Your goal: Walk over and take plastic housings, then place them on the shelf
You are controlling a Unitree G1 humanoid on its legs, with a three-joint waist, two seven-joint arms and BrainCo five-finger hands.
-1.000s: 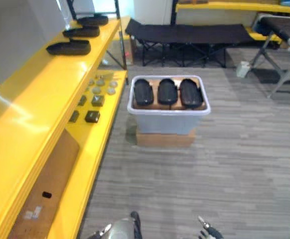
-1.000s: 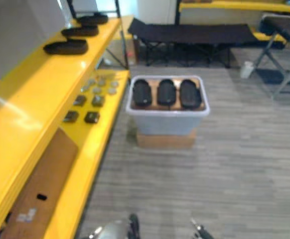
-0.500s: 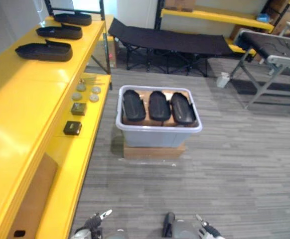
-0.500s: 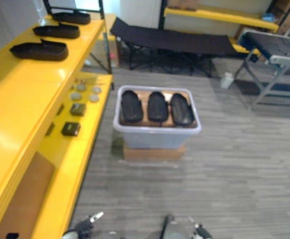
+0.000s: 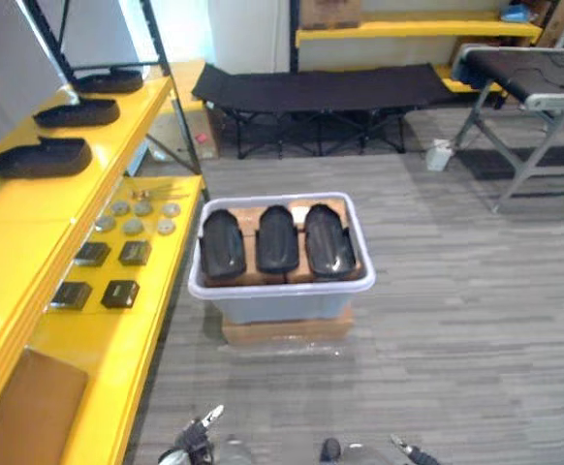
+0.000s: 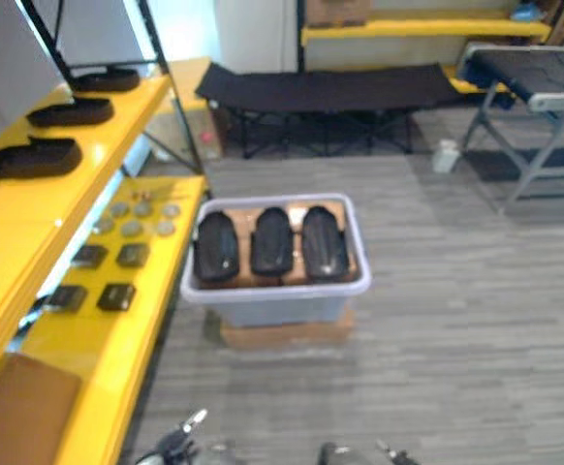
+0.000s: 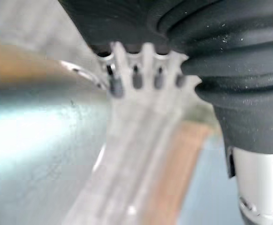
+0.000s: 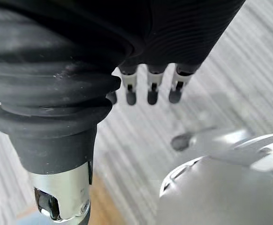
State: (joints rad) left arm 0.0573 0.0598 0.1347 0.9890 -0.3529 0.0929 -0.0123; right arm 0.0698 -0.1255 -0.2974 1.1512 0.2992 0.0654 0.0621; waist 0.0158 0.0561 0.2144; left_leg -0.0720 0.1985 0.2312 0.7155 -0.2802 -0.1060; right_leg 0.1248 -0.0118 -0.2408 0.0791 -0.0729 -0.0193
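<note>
Three black plastic housings [image 5: 277, 238] lie side by side in a pale grey bin [image 5: 282, 287] on the floor ahead, raised on a cardboard box [image 5: 282, 330]. The yellow shelf [image 5: 30, 213] runs along my left; three more black housings [image 5: 40, 157] rest on its upper level. My left hand [image 5: 200, 438] and right hand [image 5: 403, 448] hang low at the near edge, well short of the bin. Straight fingers [image 7: 136, 77] show on the left hand with nothing held. The right hand's fingers [image 8: 150, 89] are also relaxed and hold nothing.
The shelf's lower level [image 5: 146, 310] carries small dark boxes [image 5: 120, 293], round discs [image 5: 132, 225] and a cardboard sheet [image 5: 20, 417]. A black folding cot [image 5: 321, 89] stands behind the bin, a grey table frame [image 5: 534, 107] at the back right, a white jug [image 5: 440, 155] beside it.
The camera has moved closer and turned: the bin looks larger and lower in view, the shelf sits further left. The left hand's fingertips still show at the bottom.
</note>
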